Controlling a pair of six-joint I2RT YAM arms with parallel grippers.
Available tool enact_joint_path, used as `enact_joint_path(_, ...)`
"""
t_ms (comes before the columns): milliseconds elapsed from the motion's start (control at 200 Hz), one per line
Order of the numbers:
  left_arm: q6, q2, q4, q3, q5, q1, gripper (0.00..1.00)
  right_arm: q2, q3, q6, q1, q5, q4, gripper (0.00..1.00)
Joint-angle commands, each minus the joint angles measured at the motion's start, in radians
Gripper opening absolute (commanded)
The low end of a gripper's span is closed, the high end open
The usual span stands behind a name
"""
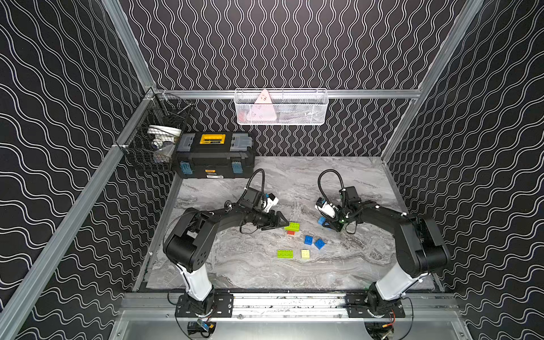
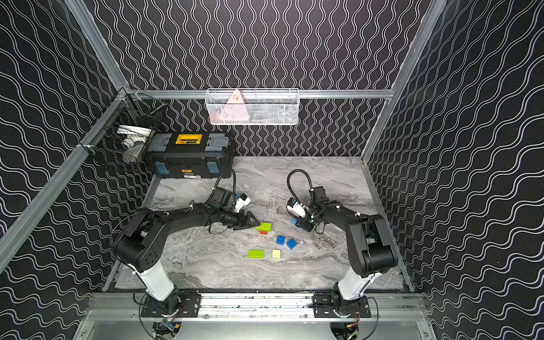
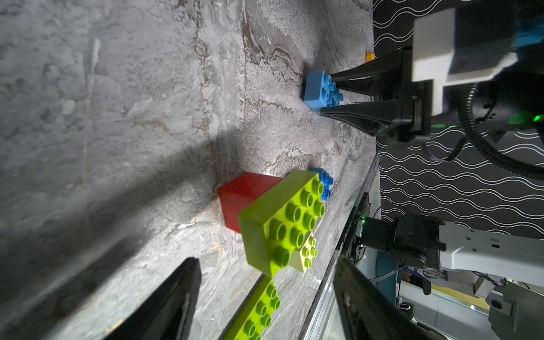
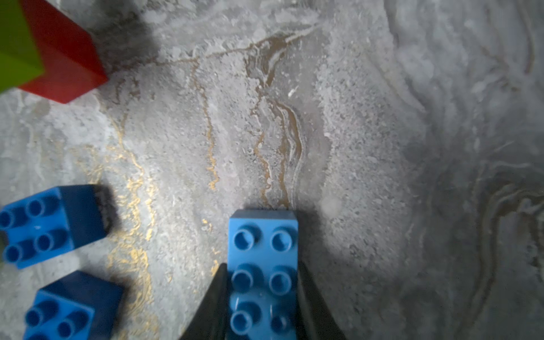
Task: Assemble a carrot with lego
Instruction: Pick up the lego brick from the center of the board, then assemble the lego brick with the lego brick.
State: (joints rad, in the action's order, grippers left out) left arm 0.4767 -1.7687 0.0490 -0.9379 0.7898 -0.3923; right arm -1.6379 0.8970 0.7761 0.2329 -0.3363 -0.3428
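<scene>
A: Step in hand?
B: Pickup. Right gripper [image 4: 263,265] clamps the light blue studded plastic brick [image 4: 263,235], down on the grey marbled surface [image 4: 353,117]. Left gripper [image 1: 281,222] wide, empty, beside the started carrot [image 2: 264,226]: lime green brick [image 1: 293,226] atop red brick [image 1: 290,232], mid-surface.
A: Next?
B: Probably lift, align studs over lime green, press squarely.

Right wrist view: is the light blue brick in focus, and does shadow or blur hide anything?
Right wrist view: light blue brick fairly sharp, softening toward the right end effector shut on it; red brick blurred; table darkens to one side. Left wrist view: that brick shows crisp and lit.
</scene>
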Motion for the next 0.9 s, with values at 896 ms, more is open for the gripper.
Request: enact_joint_path(896, 0.146, 0.005, -0.136, 0.07, 0.174, 0.097, 0.97, -0.14, 0.359, 0.149, 0.331, -0.183, -0.29, 0.26)
